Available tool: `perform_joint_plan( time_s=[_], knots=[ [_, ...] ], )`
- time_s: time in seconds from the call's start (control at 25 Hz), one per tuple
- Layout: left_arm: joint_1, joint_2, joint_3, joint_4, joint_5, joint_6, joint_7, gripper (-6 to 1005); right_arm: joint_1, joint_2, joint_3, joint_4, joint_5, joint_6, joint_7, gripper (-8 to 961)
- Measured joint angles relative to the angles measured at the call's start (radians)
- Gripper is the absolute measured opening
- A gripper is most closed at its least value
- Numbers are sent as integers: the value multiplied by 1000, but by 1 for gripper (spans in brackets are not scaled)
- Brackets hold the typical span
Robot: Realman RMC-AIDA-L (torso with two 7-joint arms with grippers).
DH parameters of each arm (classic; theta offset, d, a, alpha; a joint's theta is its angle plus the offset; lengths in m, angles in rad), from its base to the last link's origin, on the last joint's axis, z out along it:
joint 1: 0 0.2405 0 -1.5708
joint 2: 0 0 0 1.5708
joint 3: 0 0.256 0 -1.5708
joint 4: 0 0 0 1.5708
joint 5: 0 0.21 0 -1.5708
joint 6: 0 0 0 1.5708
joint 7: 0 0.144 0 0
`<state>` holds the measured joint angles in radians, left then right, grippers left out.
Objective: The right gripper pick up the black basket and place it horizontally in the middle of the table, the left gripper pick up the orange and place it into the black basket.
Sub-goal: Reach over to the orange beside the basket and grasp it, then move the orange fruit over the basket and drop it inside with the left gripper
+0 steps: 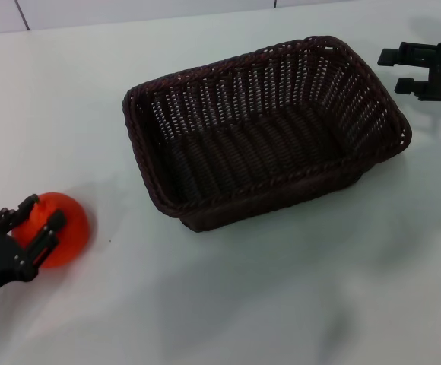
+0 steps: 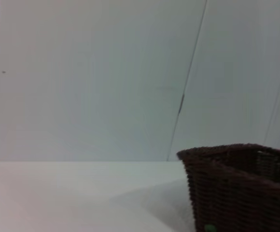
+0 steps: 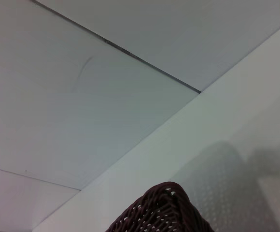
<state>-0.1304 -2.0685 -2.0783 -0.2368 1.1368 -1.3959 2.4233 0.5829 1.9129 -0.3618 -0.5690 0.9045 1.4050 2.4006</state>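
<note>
The black basket (image 1: 342, 84) stands upright and empty in the middle of the table (image 1: 281, 304), its long side running left to right with a slight tilt. It also shows in the left wrist view (image 2: 236, 188) and the right wrist view (image 3: 159, 212). The orange (image 1: 72, 220) rests on the table at the front left. My left gripper (image 1: 44, 211) is at the orange, its fingers spread and straddling the fruit's near left side. My right gripper (image 1: 397, 70) is open and empty, just beyond the basket's far right corner.
White wall panels (image 2: 106, 72) rise behind the table's far edge. Bare tabletop lies between the orange and the basket and in front of the basket.
</note>
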Motion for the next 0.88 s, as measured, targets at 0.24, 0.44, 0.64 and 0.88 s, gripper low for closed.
perform_joint_plan(
  time_s=[0.24,0.44,0.64,0.88],
  knots=[
    [11,-17,-9,-39,-2,48,3,529,0,2,1,0,8,-1,0,836],
    [13,-19,-9,-50,-5,43,4,342,0,2,1,0,11,-7,-2,834],
    [13,-26,-35,-68,-7,-17,-2,246,3,4,1,0,11,-12,-3,833],
    [-15,-51,-164,-73,-8,-183,-54,191,7,13,2,0,14,-33,-18,833]
  ],
)
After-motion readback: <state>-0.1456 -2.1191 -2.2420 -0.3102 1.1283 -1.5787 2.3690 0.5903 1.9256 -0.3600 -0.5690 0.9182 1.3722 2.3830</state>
